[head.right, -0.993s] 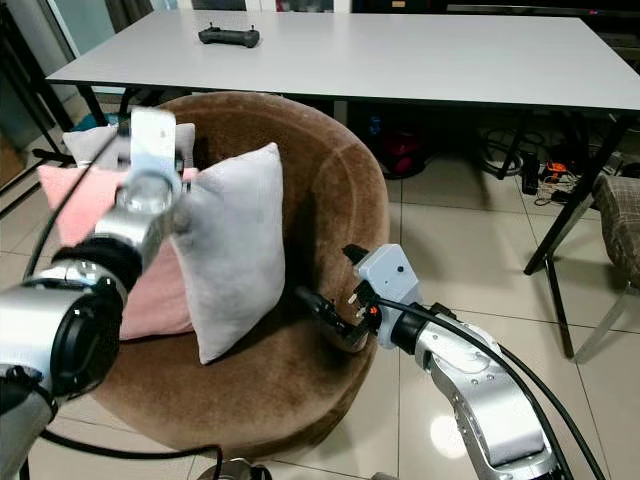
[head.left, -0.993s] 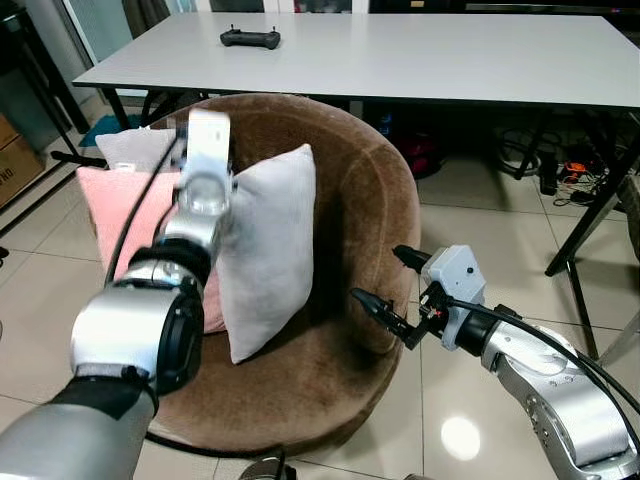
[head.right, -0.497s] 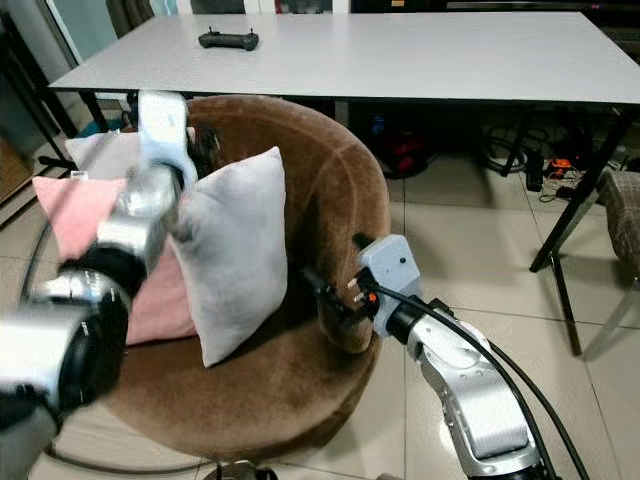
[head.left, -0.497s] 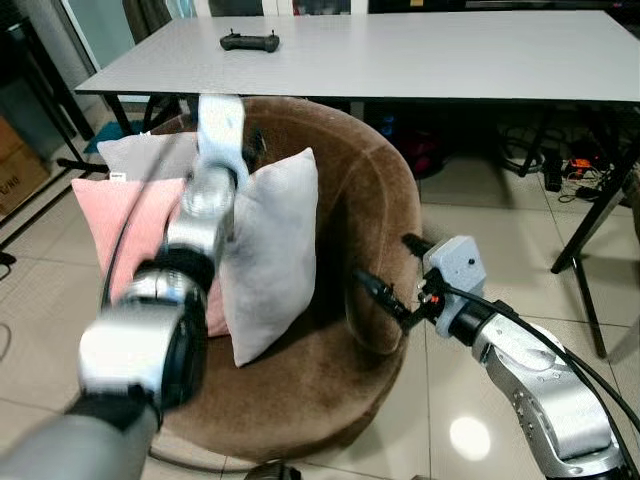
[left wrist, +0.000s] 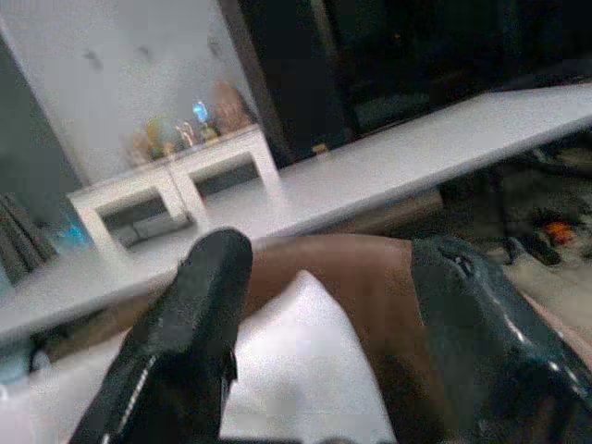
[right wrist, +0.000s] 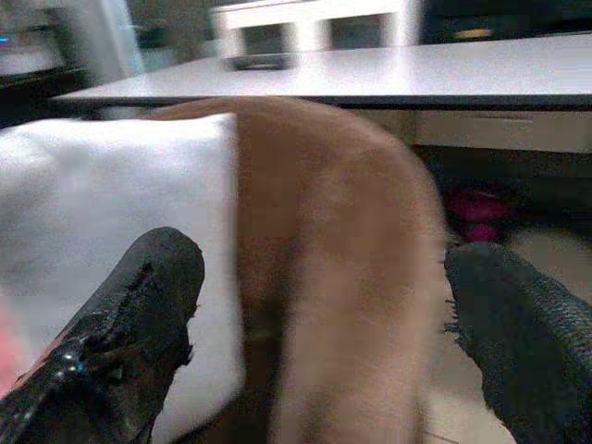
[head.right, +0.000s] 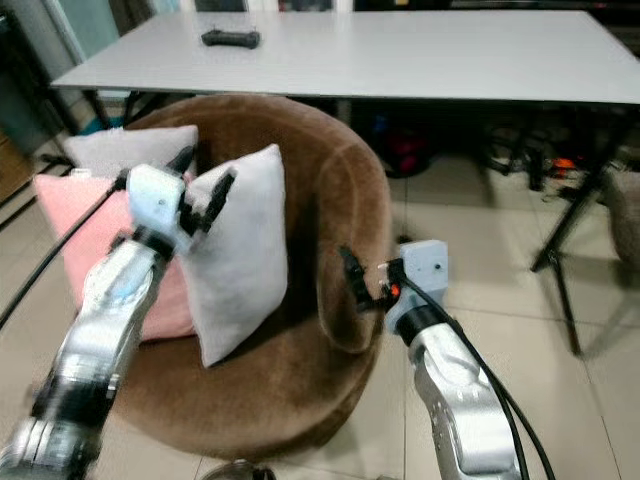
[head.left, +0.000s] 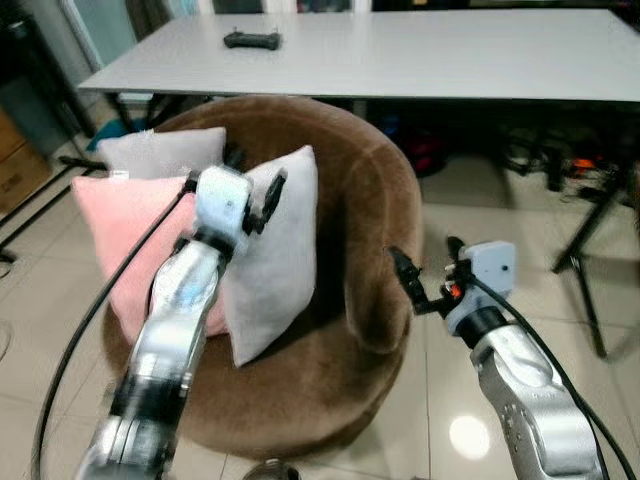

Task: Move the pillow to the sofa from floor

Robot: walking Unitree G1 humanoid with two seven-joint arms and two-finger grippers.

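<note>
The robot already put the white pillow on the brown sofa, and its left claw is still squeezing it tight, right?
Not quite. The white pillow does stand on the brown sofa, but the left gripper is open and holds nothing. The left eye view shows its fingers spread at the pillow's top edge.

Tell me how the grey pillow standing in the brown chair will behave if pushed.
The grey pillow stands on edge, leaning on the pink pillow, so it would probably topple. It looks soft and light; the open left end effector would likely dent it.

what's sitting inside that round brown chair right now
Three pillows: a white pillow upright in front, a pink pillow beside it, and a grey pillow behind. The seat in front of them is mostly bare.
</note>
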